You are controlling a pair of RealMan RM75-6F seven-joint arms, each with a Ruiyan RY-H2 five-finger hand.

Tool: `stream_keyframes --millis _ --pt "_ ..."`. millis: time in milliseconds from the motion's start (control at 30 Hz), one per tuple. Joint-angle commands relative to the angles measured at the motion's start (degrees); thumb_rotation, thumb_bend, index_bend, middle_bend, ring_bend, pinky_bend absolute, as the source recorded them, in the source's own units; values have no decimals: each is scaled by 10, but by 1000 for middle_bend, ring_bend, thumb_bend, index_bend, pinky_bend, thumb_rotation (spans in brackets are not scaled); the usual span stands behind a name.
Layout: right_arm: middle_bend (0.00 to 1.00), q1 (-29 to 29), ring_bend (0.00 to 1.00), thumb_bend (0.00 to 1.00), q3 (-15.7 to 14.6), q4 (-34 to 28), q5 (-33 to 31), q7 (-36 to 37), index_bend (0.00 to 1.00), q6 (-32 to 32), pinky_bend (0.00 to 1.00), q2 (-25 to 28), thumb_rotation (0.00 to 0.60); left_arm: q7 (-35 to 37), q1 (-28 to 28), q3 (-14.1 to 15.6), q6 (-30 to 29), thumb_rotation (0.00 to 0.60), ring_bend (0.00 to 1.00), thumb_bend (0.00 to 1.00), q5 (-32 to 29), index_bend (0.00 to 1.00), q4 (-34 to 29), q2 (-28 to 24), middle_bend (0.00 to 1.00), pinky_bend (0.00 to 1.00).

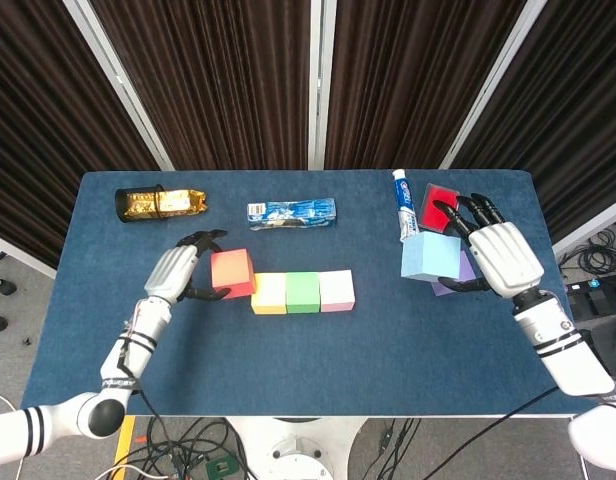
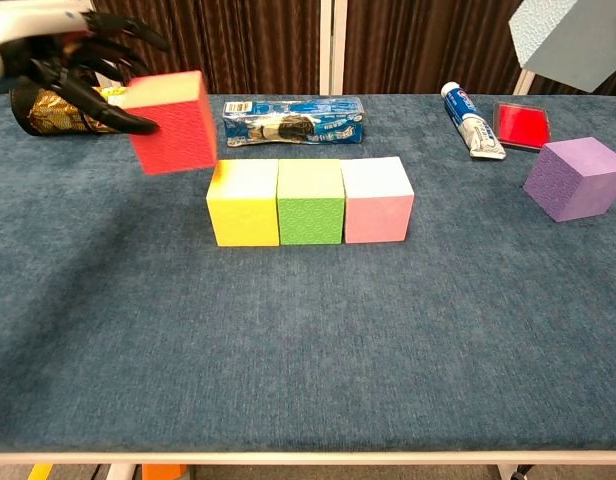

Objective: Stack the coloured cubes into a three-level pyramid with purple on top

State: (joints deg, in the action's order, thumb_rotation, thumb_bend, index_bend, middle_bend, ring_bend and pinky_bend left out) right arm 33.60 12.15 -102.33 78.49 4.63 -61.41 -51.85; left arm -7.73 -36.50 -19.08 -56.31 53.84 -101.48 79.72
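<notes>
Cubes: the yellow (image 1: 269, 294), green (image 1: 302, 292) and pink (image 1: 336, 290) row forms my base on the surface (image 1: 288, 370). My left hand (image 1: 174, 272) holds the red cube (image 1: 232, 272) aloft beside yellow; my right hand (image 1: 500, 256) carries the blue cube (image 1: 430, 257), half cropped in the chest view. Next I judge red must settle squarely over the yellow-green seam. Purple cube (image 2: 575, 179) waits.

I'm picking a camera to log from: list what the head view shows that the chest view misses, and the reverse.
Only the head view shows the right hand gripping the light blue cube, plus both forearms. Only the chest view shows clear air under the red cube and the purple cube sitting unobstructed on the table. Both show the left hand holding the red cube, the yellow, green and pink row, and the toothpaste.
</notes>
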Motion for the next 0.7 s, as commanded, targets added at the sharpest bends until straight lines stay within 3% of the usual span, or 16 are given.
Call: stream_keyframes --millis 33,367,700 --pt "571 -3 70 123 0 18 -9 15 0 3 0 -6 600 -1 -11 1 5 600 98 274 -8 150 10 13 512 136" --pt "571 -14 70 124 2 71 -24 58 0 8 0 -12 600 -36 -40 -9 -46 600 130 274 -50 149 24 66 540 136" --pt "571 -20 70 124 -1 97 -14 95 0 16 0 -11 600 -77 -55 6 -80 600 132 274 -59 149 17 103 542 136"
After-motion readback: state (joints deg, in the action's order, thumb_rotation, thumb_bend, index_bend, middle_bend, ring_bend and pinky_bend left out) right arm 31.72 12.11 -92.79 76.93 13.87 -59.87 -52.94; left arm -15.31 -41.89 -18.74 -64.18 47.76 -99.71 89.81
